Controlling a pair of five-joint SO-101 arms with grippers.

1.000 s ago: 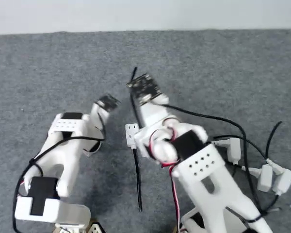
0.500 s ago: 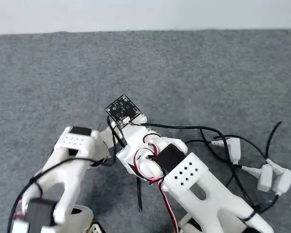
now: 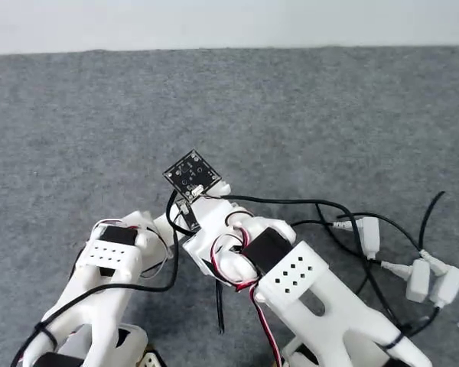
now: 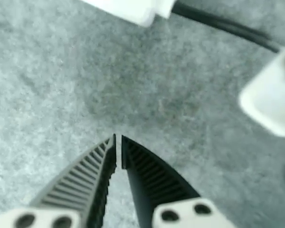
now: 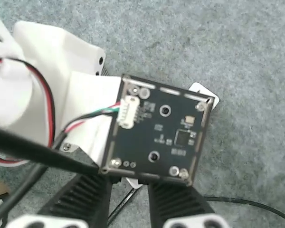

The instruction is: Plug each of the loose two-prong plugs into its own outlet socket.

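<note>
Left wrist view: left claw (image 4: 118, 142) pressed together above the bench (image 4: 61, 71); right claw (image 5: 129, 190) state not visible.

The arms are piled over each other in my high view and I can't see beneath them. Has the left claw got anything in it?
Observer: No. The left claw is shut on nothing, its tips over bare carpet.
Operator: Anything close by to grab?
Observer: A white connector on a black cable lies on the carpet beyond the tips, untouched.
Operator: And the right claw?
Observer: The right claw is nearly shut, with the other arm's camera board straight ahead of it.
</note>
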